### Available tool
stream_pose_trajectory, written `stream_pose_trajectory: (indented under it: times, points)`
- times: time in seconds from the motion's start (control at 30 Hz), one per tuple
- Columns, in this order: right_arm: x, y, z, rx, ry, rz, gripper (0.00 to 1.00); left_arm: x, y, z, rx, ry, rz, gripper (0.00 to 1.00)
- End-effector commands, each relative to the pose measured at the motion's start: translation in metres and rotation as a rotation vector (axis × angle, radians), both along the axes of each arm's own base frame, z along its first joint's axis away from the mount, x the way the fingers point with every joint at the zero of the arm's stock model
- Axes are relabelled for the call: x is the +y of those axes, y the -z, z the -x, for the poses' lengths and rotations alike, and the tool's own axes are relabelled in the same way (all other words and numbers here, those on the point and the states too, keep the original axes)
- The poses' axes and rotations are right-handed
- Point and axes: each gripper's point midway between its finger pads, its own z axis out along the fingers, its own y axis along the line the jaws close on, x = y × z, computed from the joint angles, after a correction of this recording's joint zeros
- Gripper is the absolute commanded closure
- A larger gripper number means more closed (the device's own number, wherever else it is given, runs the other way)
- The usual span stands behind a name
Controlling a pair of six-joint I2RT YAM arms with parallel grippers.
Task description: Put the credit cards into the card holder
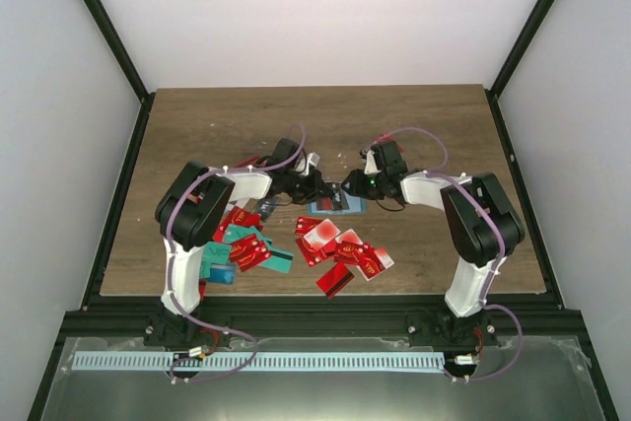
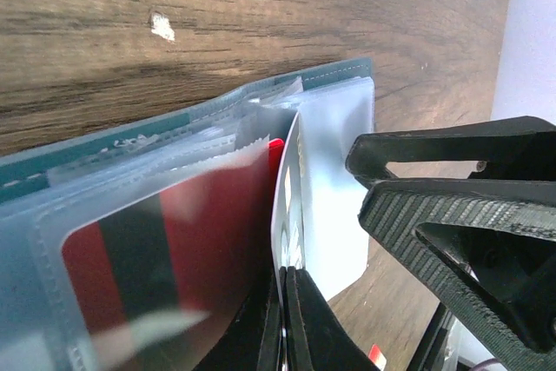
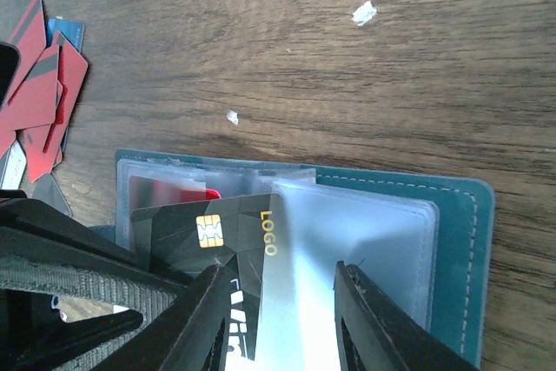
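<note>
The teal card holder [image 1: 335, 206] lies open mid-table between both grippers, its clear sleeves fanned up [image 2: 339, 171]. My left gripper [image 1: 314, 187] is shut on a dark card with a gold chip and "LOGO" [image 3: 217, 232]. The card is seen edge-on in the left wrist view [image 2: 291, 215], its end partly inside a sleeve. My right gripper [image 3: 282, 301] is open, its fingers either side of a clear sleeve page [image 3: 347, 241] over the holder's teal cover [image 3: 456, 215]. A red card with a black stripe [image 2: 130, 258] sits in another sleeve. Loose red and teal credit cards [image 1: 340, 248] lie nearer the arms.
More loose cards [image 1: 246, 244] are piled by the left arm's base, and red ones show at the top left of the right wrist view [image 3: 39, 84]. The wooden table [image 1: 325, 120] has black frame rails along its sides. The right gripper's body [image 2: 452, 215] sits close beside the left fingers.
</note>
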Motion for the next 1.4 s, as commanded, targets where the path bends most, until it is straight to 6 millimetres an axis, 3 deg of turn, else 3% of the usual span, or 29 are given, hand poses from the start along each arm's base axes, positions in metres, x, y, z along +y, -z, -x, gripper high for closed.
stream_pose_trajectory:
  times: [0.0, 0.23, 0.43, 0.63, 0.83, 1.37]
  points:
    - [-0.007, -0.017, -0.001, -0.041, 0.028, 0.007, 0.65, 0.009, 0.027, 0.010, 0.088, -0.013, -0.065, 0.96]
    - [-0.039, -0.030, 0.004, -0.108, 0.131, 0.122, 0.65, 0.009, 0.029, 0.008, 0.088, -0.006, -0.069, 0.96]
    - [-0.050, -0.015, 0.009, -0.082, 0.161, 0.172, 0.71, 0.008, 0.029, 0.007, 0.085, 0.003, -0.078, 0.96]
    - [-0.044, 0.009, 0.009, -0.022, 0.133, 0.178, 0.81, 0.008, 0.031, 0.007, 0.091, 0.017, -0.091, 0.96]
    - [-0.037, 0.024, 0.009, 0.012, 0.109, 0.160, 0.84, 0.007, 0.032, 0.010, 0.100, 0.040, -0.096, 0.96]
    - [-0.029, 0.021, 0.013, 0.018, 0.084, 0.108, 0.85, -0.010, 0.033, -0.005, 0.103, 0.021, -0.052, 0.96]
